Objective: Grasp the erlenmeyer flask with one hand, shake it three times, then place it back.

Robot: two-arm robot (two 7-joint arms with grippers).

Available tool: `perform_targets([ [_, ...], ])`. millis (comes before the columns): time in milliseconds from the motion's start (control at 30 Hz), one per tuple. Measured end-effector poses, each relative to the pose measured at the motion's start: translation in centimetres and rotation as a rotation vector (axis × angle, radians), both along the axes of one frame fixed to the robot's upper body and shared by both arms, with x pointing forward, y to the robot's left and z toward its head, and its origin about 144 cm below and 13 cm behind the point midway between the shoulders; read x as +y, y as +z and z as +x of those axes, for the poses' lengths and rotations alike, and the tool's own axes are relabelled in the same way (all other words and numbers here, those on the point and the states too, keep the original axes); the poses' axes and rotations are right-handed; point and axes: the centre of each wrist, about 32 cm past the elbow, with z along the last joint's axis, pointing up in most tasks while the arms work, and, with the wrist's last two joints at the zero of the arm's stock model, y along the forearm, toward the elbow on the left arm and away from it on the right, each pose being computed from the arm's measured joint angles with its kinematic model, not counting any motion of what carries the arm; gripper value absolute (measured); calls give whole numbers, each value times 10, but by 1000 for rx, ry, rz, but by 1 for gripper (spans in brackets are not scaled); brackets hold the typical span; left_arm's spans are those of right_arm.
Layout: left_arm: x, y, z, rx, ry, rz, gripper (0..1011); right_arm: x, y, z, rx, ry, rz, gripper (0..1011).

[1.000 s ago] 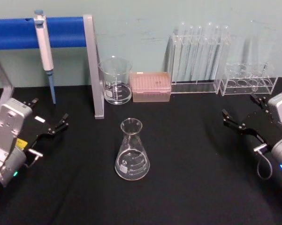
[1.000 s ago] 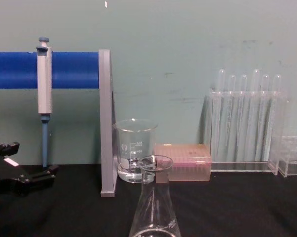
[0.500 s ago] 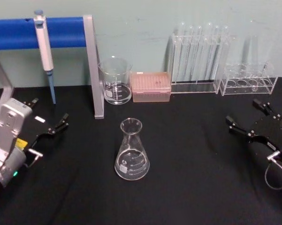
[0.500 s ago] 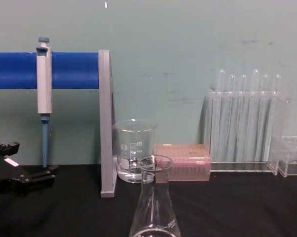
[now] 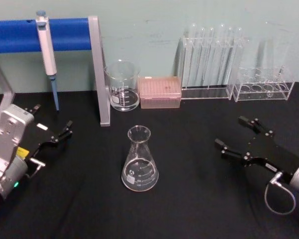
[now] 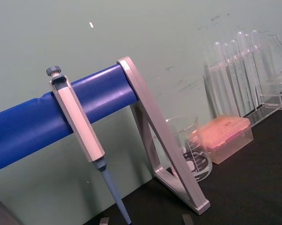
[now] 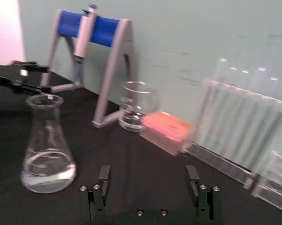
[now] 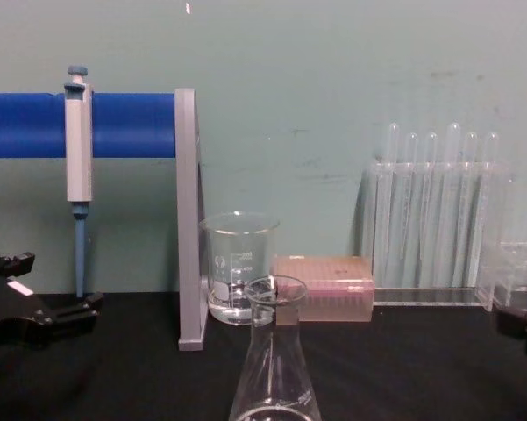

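Observation:
The erlenmeyer flask (image 5: 140, 162) stands upright on the black table, a little clear liquid in its base; it also shows in the chest view (image 8: 275, 368) and the right wrist view (image 7: 47, 145). My right gripper (image 5: 231, 132) is open, low over the table to the flask's right, with a clear gap between them. In its wrist view the right gripper (image 7: 148, 179) has spread jaws holding nothing. My left gripper (image 5: 52, 118) rests open at the table's left, well apart from the flask, and appears at the chest view's left edge (image 8: 57, 282).
Along the back wall stand a glass beaker (image 5: 122, 85), a pink tip box (image 5: 160, 91), a rack of test tubes (image 5: 211, 59) and a low clear rack (image 5: 265, 83). A pipette (image 5: 46, 45) hangs on the blue-barred stand (image 5: 100, 74) at back left.
My right gripper has swung left and back, toward the flask, fingers still spread. The left gripper and the flask have not moved.

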Motion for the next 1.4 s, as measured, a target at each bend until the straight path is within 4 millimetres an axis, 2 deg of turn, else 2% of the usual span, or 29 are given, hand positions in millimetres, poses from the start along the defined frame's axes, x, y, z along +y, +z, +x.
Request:
perform_targets([
  [700,0,0,0,0,0,0,1001,43,-6,26,48,282,31,1003],
  [1400,0,0,0,0,0,0,1001,68,-11,58,95,394,53,1002],
])
